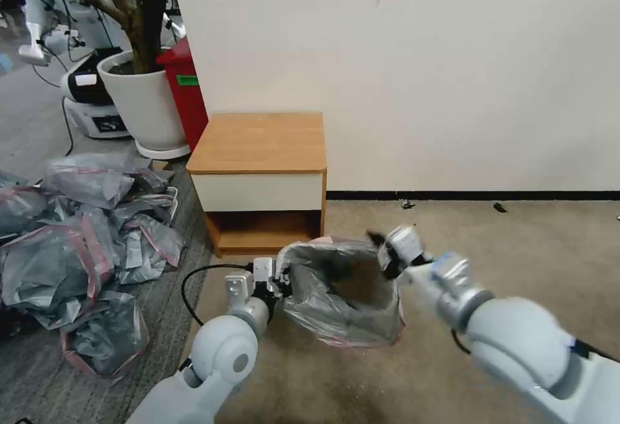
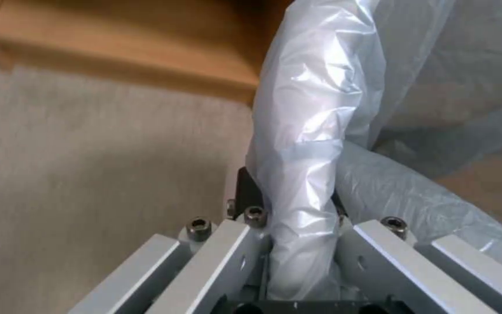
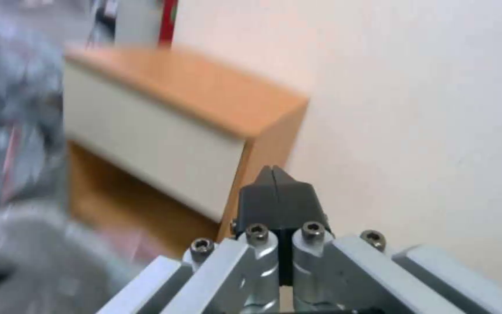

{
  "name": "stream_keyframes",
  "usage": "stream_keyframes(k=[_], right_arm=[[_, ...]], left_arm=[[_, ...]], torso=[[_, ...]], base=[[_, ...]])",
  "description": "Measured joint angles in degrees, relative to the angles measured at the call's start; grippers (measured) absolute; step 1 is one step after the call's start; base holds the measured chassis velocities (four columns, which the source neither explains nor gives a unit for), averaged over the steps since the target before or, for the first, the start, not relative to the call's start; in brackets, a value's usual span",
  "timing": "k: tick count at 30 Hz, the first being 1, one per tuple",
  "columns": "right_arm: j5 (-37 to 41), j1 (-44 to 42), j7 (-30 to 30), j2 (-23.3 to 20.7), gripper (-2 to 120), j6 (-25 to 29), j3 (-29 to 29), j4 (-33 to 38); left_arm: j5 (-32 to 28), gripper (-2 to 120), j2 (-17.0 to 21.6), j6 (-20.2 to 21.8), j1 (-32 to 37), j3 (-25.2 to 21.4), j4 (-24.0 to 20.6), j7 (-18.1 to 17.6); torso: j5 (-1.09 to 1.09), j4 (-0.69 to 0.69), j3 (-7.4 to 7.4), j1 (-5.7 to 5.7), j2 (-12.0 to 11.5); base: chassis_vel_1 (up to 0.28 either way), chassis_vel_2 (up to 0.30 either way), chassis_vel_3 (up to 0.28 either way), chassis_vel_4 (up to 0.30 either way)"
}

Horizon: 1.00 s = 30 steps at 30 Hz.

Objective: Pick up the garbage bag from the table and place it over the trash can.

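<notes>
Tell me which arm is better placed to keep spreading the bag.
Left, probably: the left gripper is shut on the garbage bag rim. The right gripper fingers are shut with nothing between them.

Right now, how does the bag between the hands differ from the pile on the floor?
The bag is single and spread open, pinched by the left hand, with the right hand at its rim; the pile is many, crumpled, lying on the floor. Both are grey plastic with pink-red bands.

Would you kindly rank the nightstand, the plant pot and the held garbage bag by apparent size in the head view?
1. Nightstand, largest.
2. Garbage bag and plant pot: unsure. The bag is nearer the camera, stretched open, and the pot stands farther back.
</notes>
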Motion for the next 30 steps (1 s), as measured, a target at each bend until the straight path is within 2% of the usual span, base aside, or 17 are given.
stream_keyframes(k=[3, 4, 7, 12, 15, 21, 25, 29, 30], right_arm=[[-2.9, -4.4, 0.9, 4.7, 0, 9.4, 1.0, -0.7], [-2.9, -4.4, 0.9, 4.7, 0, 9.4, 1.0, -0.7], [-6.6, -6.9, 1.3, 8.8, 0, 16.5, 0.3, -2.5], [-9.3, -7.5, 2.1, 12.6, 0, 21.4, 0.4, -4.6], [-9.7, -7.5, 3.1, 13.8, 0, 22.4, 0.4, -5.4], [-10.3, -7.3, 4.2, 14.9, 9, 23.3, 0.2, -6.4], [-10.7, -7.3, 4.7, 15.8, 25, 23.4, -0.2, -6.9], [-10.7, -7.3, 4.8, 16.0, 33, 23.4, -0.3, -7.0], [-10.8, -7.3, 4.8, 16.2, 40, 23.4, -0.5, -7.1]], left_arm=[[-5.9, 1, 0.5, 0.8, 0.3, -1.6, -0.6, -4.2], [-5.9, 1, 0.5, 0.8, 0.3, -1.6, -0.6, -4.2], [-10.7, 1, 0.5, 1.3, -0.1, -2.0, -0.3, -7.0], [-13.6, 1, 0.1, 1.7, -0.7, -1.8, 1.2, -8.4], [-13.7, 1, -0.3, 2.0, -0.8, -1.3, 2.1, -8.5], [-13.6, 1, -0.6, 2.7, -0.9, -0.6, 3.2, -8.5], [-13.1, 1, -0.7, 2.9, -0.8, -0.2, 4.3, -8.5], [-12.9, 1, -0.9, 2.9, -0.8, -0.1, 4.7, -8.4], [-12.6, 1, -1.0, 2.9, -0.7, 0.0, 5.0, -8.4]], torso=[[0.00, 0.01, 0.00, 0.00, 0.0], [0.00, 0.01, 0.00, 0.00, 0.0], [-0.01, 0.00, 0.00, 0.00, 0.0], [-0.01, 0.00, 0.01, 0.00, 0.0], [-0.01, 0.01, 0.00, 0.00, 0.0], [-0.01, 0.01, 0.01, 0.00, 0.0], [-0.01, 0.01, 0.00, 0.00, 0.0], [-0.01, 0.00, 0.00, 0.00, 0.0], [-0.01, 0.01, 0.01, 0.00, 0.0]], base=[[0.000, 0.000, 0.000, 0.000], [0.000, 0.000, 0.000, 0.000], [0.000, 0.000, 0.000, 0.000], [0.000, 0.000, 0.000, 0.000], [0.000, 0.000, 0.000, 0.000], [0.000, 0.000, 0.000, 0.000], [0.000, 0.000, 0.000, 0.000], [0.000, 0.000, 0.000, 0.000], [0.000, 0.000, 0.000, 0.000]])
